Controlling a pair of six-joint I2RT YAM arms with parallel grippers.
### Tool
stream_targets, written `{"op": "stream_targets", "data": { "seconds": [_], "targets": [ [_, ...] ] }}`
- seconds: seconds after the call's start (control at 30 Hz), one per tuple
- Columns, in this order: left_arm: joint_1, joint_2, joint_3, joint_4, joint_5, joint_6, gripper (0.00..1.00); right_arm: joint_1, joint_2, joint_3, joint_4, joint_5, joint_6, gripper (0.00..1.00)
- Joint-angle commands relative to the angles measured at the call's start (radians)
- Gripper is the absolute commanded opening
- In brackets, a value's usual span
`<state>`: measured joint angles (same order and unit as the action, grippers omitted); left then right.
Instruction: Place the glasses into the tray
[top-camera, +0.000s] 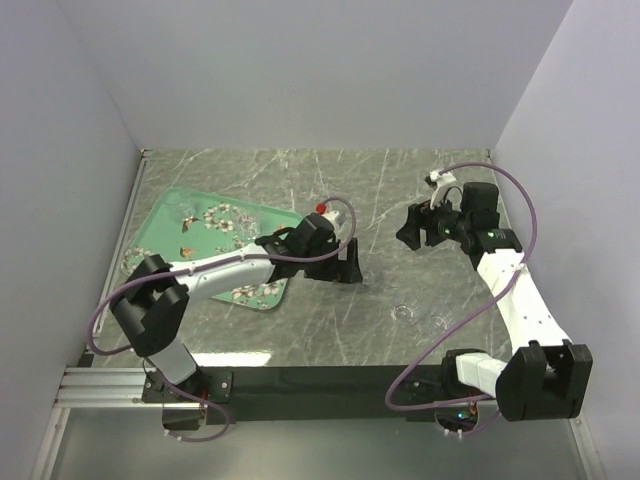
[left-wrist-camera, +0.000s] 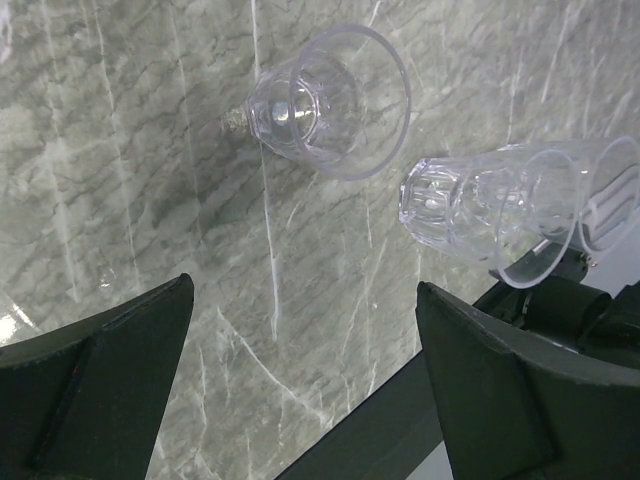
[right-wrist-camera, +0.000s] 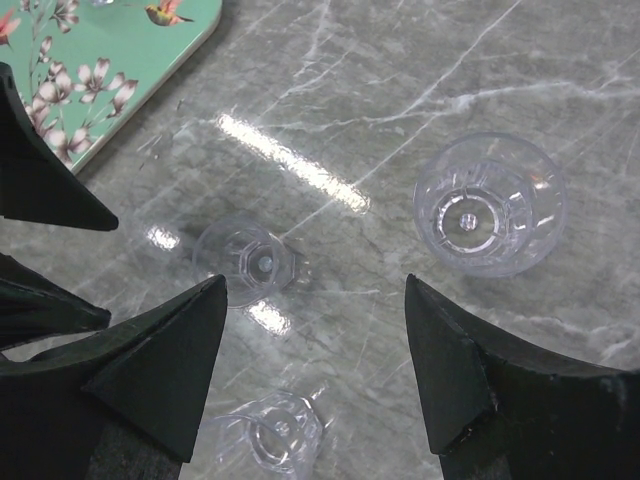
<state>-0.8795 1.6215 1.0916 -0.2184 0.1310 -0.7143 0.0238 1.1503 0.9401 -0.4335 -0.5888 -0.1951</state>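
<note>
Left fingers (left-wrist-camera: 500, 395) are spread wide and hold nothing; right fingers (right-wrist-camera: 150, 375) are open too, also empty. The glasses are loose on the table (right-wrist-camera: 400, 80), none gripped. For the left fingers, a plain glass (left-wrist-camera: 330, 100) sits ahead of the gap and a ribbed glass (left-wrist-camera: 490, 205) just beside it, ahead of the right finger. For the right fingers, a wide glass (right-wrist-camera: 490, 215) is just past the right fingertip, a small glass (right-wrist-camera: 245, 262) is off the left fingertip, and a near glass (right-wrist-camera: 275, 430) is low between them. The tray (right-wrist-camera: 130, 50) is well ahead-left. The glasses are likely light, rigid, slick and breakable, and easy to tip or skid. Best hold: pinch across the wall below the rim, gently.
</note>
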Motion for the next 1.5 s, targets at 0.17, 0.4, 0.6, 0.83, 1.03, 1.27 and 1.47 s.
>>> {"op": "stream_targets", "data": {
  "seconds": [0.17, 0.4, 0.6, 0.83, 1.03, 1.27, 1.47],
  "targets": [
    [-0.026, 0.072, 0.083, -0.045, -0.028, 0.019, 0.99, -0.015, -0.024, -0.02, 0.035, -0.023, 0.008, 0.78],
    [-0.032, 0.147, 0.166, -0.116, -0.071, -0.004, 0.99, -0.018, -0.029, -0.027, 0.038, -0.031, 0.013, 0.78],
    [-0.03, 0.193, 0.254, -0.138, -0.093, -0.031, 0.98, -0.021, -0.04, -0.038, 0.039, -0.031, 0.014, 0.78],
    [-0.026, 0.291, 0.382, -0.231, -0.126, -0.057, 0.91, -0.019, -0.052, -0.043, 0.038, -0.032, 0.016, 0.78],
    [-0.012, 0.365, 0.484, -0.335, -0.186, -0.074, 0.58, -0.019, -0.061, -0.046, 0.036, -0.031, 0.013, 0.78],
    [-0.01, 0.419, 0.54, -0.386, -0.211, -0.054, 0.26, -0.019, -0.063, -0.047, 0.038, -0.032, 0.019, 0.78],
    [-0.009, 0.428, 0.547, -0.392, -0.221, -0.036, 0.0, -0.019, -0.064, -0.044, 0.035, -0.032, 0.017, 0.78]
  ]
}}
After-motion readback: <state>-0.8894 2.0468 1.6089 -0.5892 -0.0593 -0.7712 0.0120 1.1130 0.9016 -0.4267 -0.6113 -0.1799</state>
